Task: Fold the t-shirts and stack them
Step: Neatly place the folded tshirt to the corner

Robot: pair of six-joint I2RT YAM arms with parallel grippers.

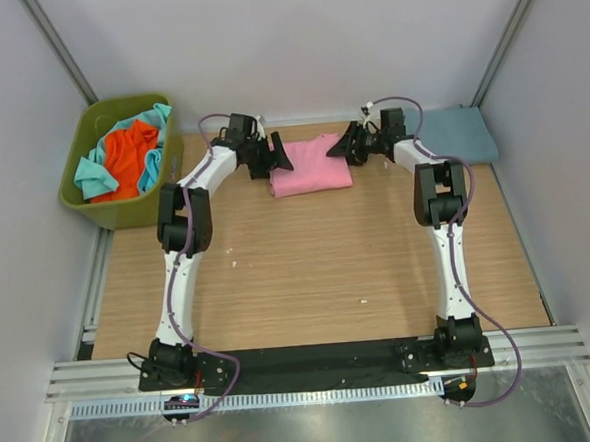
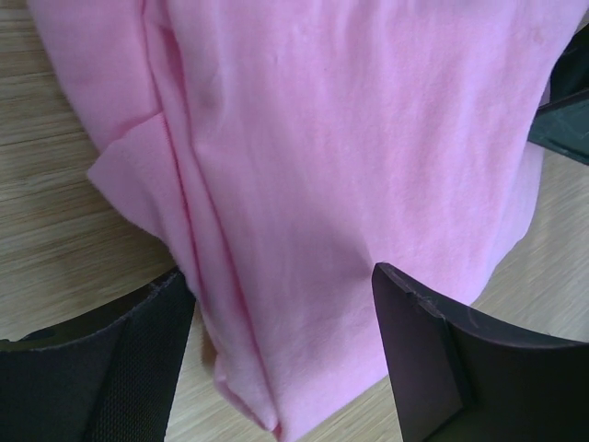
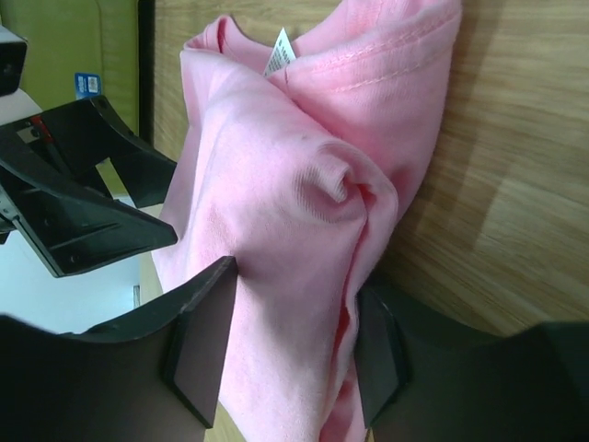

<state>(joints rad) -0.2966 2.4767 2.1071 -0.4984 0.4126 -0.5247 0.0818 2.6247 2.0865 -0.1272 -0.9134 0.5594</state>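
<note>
A pink t-shirt (image 1: 310, 165) lies folded at the back middle of the table. My left gripper (image 1: 279, 154) is at its left edge, open; in the left wrist view the cloth (image 2: 350, 138) runs between the spread fingers of that gripper (image 2: 276, 285) with gaps on both sides. At the right edge, my right gripper (image 1: 342, 144) has both fingers pressed into the bunched pink fold (image 3: 294, 184), closing on it (image 3: 294, 313). A dusty blue-grey t-shirt (image 1: 460, 136) lies flat at the back right. Orange (image 1: 131, 156) and teal (image 1: 92, 178) t-shirts sit crumpled in the bin.
The olive-green bin (image 1: 124, 209) stands at the back left, off the table's corner. White walls close in the back and both sides. The wooden tabletop (image 1: 308, 270) stretches from the shirt down to the arm bases.
</note>
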